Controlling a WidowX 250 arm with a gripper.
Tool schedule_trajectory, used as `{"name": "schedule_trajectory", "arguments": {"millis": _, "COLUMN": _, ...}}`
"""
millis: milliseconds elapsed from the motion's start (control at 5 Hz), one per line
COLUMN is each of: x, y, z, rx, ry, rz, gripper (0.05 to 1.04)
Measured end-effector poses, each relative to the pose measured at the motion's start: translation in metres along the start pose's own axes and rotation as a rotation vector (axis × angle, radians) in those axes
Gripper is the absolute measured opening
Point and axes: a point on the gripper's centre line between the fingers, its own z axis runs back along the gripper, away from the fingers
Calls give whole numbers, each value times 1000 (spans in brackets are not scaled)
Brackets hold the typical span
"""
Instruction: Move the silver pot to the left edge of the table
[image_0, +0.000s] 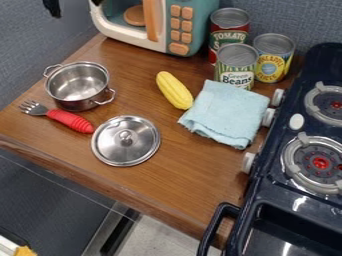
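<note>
Dark stove (300, 201) nearest; silver pot (78, 85) beside fork (68, 120)

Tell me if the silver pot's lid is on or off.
Off. The lid lies on the wooden table, apart from the silver pot, whose uncovered top shows its inside.

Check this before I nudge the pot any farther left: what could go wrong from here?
The silver pot already sits close to the grey wall on its left, so a slight overshoot might press it into the wall. The red-handled fork lies right beside it; a pot slid toward the near side could shove the fork or ride up on it. The pot's loop handles stick out on opposite sides, so the one facing the lid may snag something in passing.
</note>
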Motion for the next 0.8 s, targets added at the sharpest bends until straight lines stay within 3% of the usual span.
{"name": "schedule_trajectory", "arguments": {"millis": 200, "x": -4, "y": 6, "z": -3, "rx": 39, "ry": 22, "rz": -252, "gripper": 999}}
{"name": "schedule_trajectory", "arguments": {"millis": 400, "x": -7, "y": -12, "z": -39, "rx": 149, "ry": 144, "rz": -543, "gripper": 999}}
{"name": "schedule_trajectory", "arguments": {"millis": 600, "x": -8, "y": -33, "z": -65, "rx": 173, "ry": 126, "rz": -812, "gripper": 999}}
{"name": "schedule_trajectory", "arguments": {"millis": 800, "x": -15, "y": -49, "z": -77, "rx": 124, "ry": 93, "rz": -1050, "gripper": 999}}
